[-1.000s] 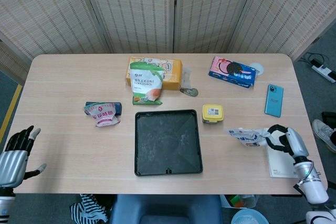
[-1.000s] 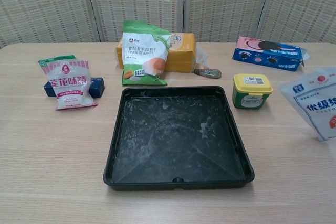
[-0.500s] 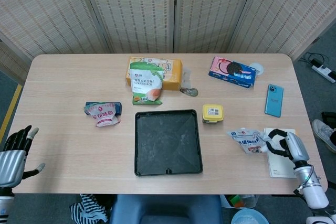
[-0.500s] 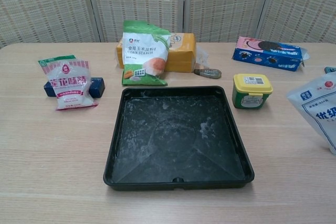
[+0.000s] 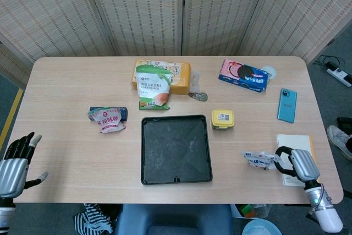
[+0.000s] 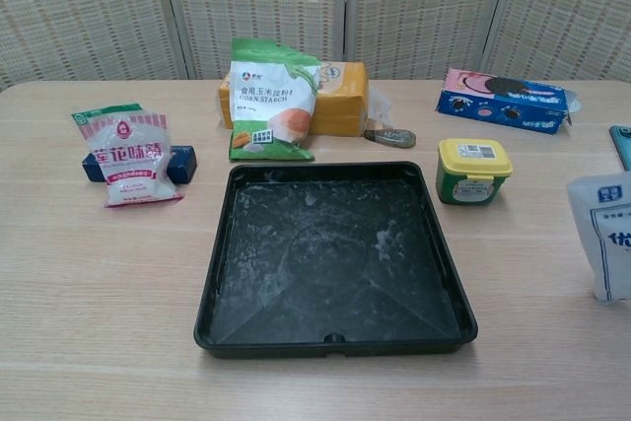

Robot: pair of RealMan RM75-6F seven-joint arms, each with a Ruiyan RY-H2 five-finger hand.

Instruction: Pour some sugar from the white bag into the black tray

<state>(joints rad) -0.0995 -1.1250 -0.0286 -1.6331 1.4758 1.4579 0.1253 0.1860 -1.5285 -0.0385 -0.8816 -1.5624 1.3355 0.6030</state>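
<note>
Since a second ago the white sugar bag (image 5: 258,160) has been drawn by the right hand (image 5: 294,162) away from the tray and toward the near right corner of the desk (image 5: 66,81); in the chest view only its left part (image 6: 603,236) is seen at the right border.

The left hand (image 5: 16,160) is seen at the near left edge of the desk, its fingers spread and nothing held. Well to its right and farther back, a pink and white seasoning packet (image 5: 109,120) is laid over a dark blue pack (image 6: 177,162). Farther right, at the back, a green corn starch bag (image 5: 153,87) is leaned against an orange box (image 5: 177,77), with a small metal object (image 5: 198,96) just beside it. The black tray (image 5: 176,148) is placed in the middle of the desk, between the two hands, its floor dusted with white powder. A yellow-lidded tub (image 5: 223,118) is set just beside the tray's far right corner. A blue and pink cookie package (image 5: 242,74) is seen behind it. The sugar bag is gripped at its right end by the right hand, apart from the tray. Beyond that hand a notebook (image 5: 292,147) and a blue phone (image 5: 286,104) are laid.
</note>
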